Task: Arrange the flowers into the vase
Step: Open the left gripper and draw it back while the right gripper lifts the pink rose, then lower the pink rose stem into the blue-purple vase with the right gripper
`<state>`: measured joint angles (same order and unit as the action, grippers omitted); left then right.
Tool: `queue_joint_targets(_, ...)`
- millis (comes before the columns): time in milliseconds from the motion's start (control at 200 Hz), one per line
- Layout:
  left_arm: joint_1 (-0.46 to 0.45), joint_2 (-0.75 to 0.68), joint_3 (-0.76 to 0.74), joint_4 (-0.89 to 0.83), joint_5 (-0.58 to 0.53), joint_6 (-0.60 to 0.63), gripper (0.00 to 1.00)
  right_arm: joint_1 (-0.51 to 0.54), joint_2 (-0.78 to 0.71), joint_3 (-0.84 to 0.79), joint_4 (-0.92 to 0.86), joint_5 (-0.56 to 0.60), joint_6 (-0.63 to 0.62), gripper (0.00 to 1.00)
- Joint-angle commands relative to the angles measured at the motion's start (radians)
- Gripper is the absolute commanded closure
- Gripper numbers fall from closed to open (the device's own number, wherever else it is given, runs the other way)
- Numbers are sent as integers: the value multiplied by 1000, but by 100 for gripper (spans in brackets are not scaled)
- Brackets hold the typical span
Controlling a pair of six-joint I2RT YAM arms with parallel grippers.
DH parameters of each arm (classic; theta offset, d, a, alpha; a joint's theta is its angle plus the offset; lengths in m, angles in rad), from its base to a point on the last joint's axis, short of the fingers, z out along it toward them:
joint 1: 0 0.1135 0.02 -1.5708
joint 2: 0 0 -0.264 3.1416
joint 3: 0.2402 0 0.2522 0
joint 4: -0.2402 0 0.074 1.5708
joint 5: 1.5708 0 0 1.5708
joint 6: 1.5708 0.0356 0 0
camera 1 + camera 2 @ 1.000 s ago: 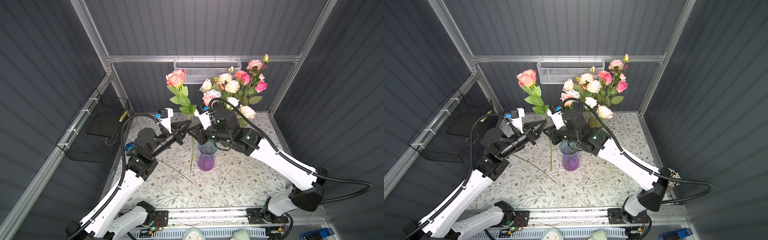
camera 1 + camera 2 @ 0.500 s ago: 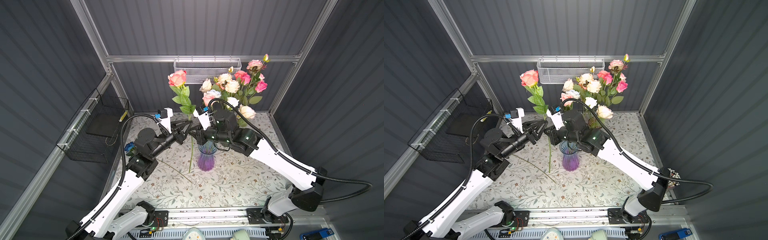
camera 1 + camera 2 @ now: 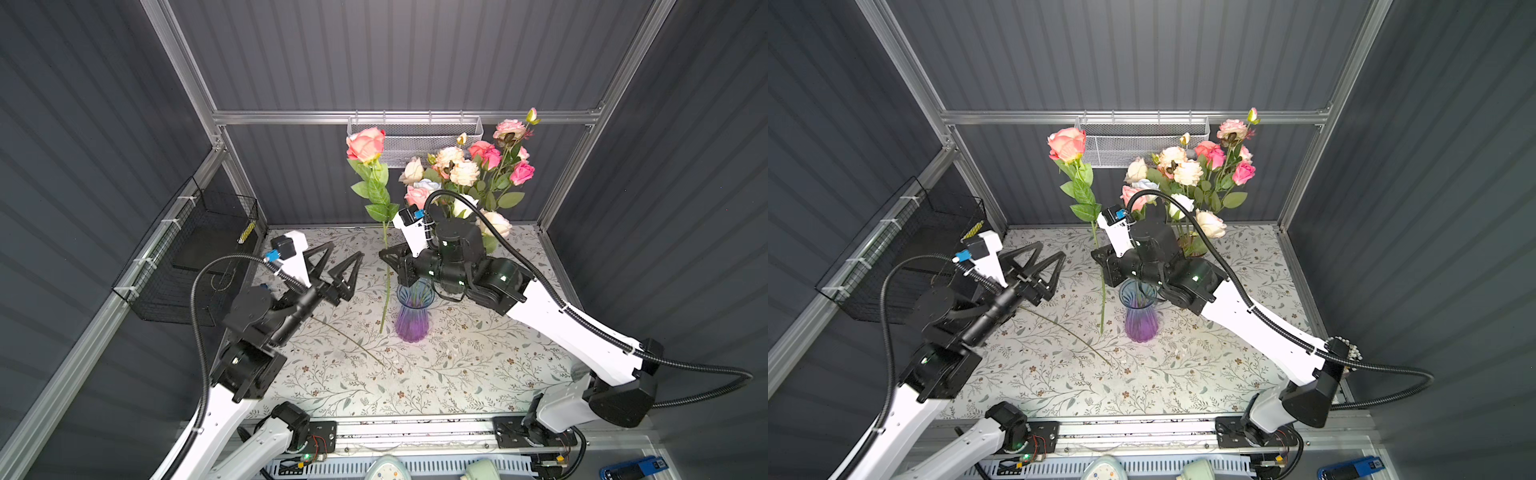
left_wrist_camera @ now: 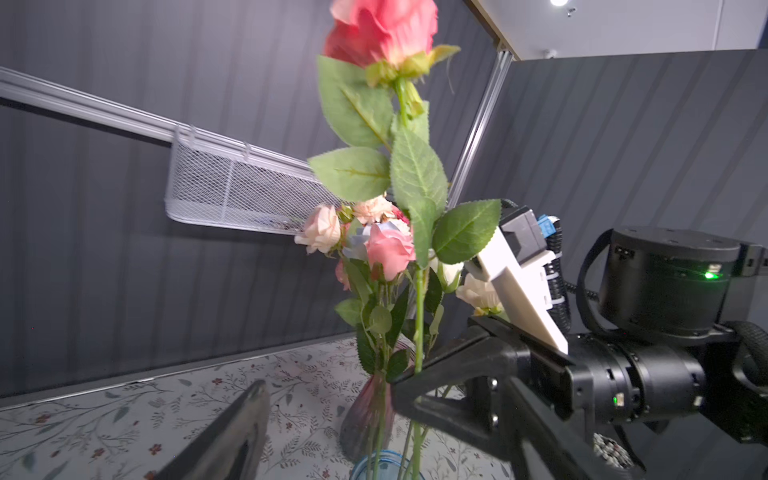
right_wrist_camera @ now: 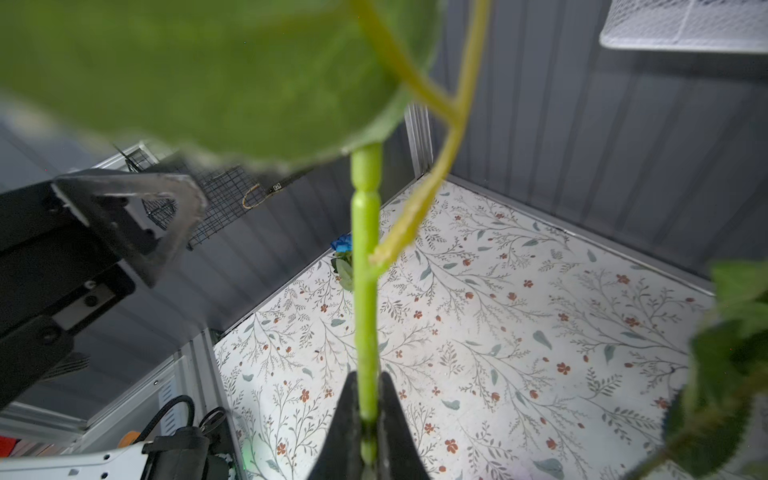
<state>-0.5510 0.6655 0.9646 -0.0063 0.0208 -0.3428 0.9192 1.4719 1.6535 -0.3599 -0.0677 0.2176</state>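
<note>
The right gripper (image 5: 366, 399) clamps the coral rose's (image 3: 365, 143) smooth green stem beside a fluted purple vase (image 3: 411, 320); the left gripper (image 3: 345, 250) has its fingers apart.

Both top views look steeply down from high in front onto the whole desk (image 3: 457, 374). The wrist views sit close to the rose (image 4: 415, 178) from opposite sides, sharing its stem.

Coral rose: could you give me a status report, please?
Left tool open, clear. Right tool shut on rose stem. Rose upright, stem end beside vase, not in it. Bouquet already in vase.
</note>
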Motion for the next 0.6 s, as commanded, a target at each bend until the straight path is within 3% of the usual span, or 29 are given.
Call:
queue_joint_targets(0, -5, -64, -89, -111, -201, -7, 8, 4, -52, 37, 22, 94, -72, 92)
queue_joint_targets(90, -5, -102, -152, -138, -269, -45, 7, 3, -92, 27, 21, 168, -113, 93)
queue_joint_targets(295, -5, -85, -184, -135, -270, -61, 6, -3, -186, -25, 86, 287, -181, 95)
queue_joint_targets(595, -4, -17, -157, -137, -241, -50, 6, -57, -174, -32, 55, 284, -173, 95)
